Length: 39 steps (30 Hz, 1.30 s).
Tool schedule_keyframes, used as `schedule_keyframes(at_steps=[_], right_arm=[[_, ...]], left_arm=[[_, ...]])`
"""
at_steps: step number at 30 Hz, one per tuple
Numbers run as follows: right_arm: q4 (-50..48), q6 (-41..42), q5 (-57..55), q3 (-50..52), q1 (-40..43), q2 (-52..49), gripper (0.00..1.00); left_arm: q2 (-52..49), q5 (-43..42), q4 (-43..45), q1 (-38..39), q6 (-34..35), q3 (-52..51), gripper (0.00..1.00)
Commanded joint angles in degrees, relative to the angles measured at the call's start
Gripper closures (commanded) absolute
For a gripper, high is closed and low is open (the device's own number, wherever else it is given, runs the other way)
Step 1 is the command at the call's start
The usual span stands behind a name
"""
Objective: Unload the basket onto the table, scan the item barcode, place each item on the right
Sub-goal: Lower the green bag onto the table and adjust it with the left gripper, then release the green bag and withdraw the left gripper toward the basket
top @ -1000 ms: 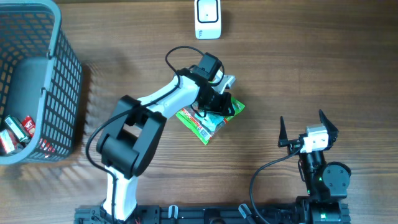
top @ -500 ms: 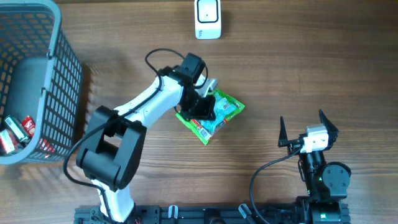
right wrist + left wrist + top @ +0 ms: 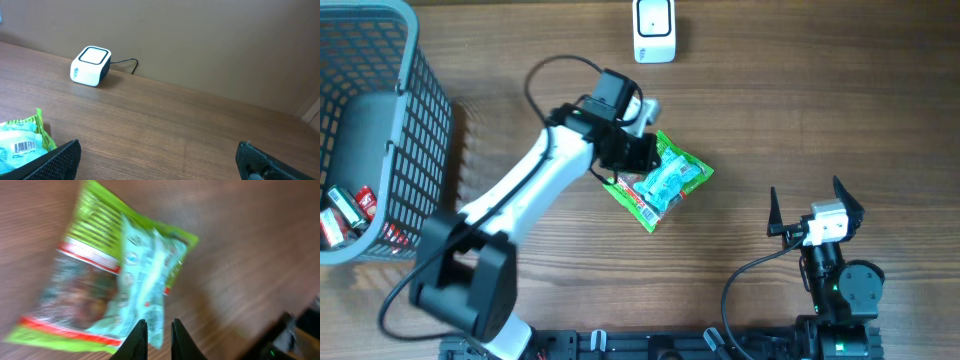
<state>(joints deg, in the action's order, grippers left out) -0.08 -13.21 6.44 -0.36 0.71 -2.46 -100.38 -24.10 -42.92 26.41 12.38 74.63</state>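
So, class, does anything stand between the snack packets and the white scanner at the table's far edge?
Nothing visible: only bare table lies between the snack packets and the scanner, in the overhead and right wrist views.

White links (image 3: 515,195), black joints (image 3: 470,290), black left hand (image 3: 158,335)

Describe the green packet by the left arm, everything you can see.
The green packet is a glossy, crinkled plastic pouch: lime-green edges, red stripes, a pale blue-green middle bearing a barcode. It lies aslant on the wooden table, below the white scanner. The left tool hovers empty beside it, jaws nearly shut.
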Motion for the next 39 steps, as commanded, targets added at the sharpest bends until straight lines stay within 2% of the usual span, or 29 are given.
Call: schedule_keyframes(at_steps=[1,3,8,12,16,24,32,39], right_arm=[[-0.3,-0.3,0.9,0.0,0.2,0.0,0.0],[-0.3,-0.3,0.9,0.0,0.2,0.0,0.0],[-0.3,-0.3,0.9,0.0,0.2,0.0,0.0],[-0.3,-0.3,0.9,0.0,0.2,0.0,0.0],[-0.3,-0.3,0.9,0.0,0.2,0.0,0.0],[-0.3,-0.3,0.9,0.0,0.2,0.0,0.0],[-0.3,-0.3,0.9,0.0,0.2,0.0,0.0],[-0.3,-0.3,0.9,0.0,0.2,0.0,0.0]], left_arm=[[-0.1,13.0,-1.9,-2.8,1.0,-0.1,0.87],[-1.0,17.3,-0.6,-3.9,4.5,-2.4,0.9],[-4.9,17.8,5.9,-4.2,5.7,-8.3,0.96],[-5.8,18.0,10.5,-4.2,9.4,-11.6,0.96],[-5.8,17.5,11.3,-3.6,13.8,-13.9,0.96],[-5.8,13.4,11.5,4.0,13.9,-14.8,0.96],[-5.8,13.2,11.7,11.8,15.6,-14.7,0.95],[-2.9,13.2,11.4,8.6,15.5,-13.9,0.95]])
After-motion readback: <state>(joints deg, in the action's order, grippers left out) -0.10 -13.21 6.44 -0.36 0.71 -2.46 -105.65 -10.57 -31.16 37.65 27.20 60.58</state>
